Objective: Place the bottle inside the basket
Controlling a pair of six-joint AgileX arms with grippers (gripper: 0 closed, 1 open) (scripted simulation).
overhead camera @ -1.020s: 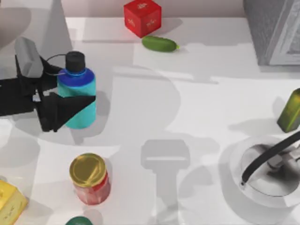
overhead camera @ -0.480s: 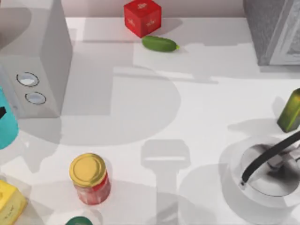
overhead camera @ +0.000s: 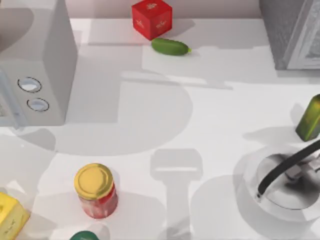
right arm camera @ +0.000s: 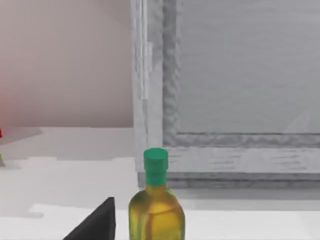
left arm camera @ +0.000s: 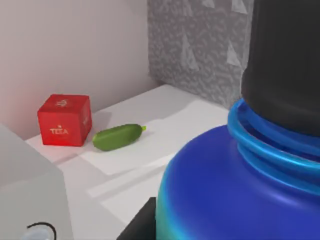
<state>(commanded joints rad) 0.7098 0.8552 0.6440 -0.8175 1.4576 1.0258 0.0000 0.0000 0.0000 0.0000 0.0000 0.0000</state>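
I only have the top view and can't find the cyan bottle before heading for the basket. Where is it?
Observer: The left wrist view has the bottle right against the camera, blue shoulder and black cap.
Operator: Is it gripped?
Observer: A dark finger of the left gripper sits against its side.
Operator: Anything beside the basket I should know?
Observer: The right wrist view shows the olive bottle upright with a green cap on.

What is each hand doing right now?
Left hand: holding the bottle, seen close up in the left wrist view.
Right hand: cannot be told; a dark finger shows near the olive-green bottle.
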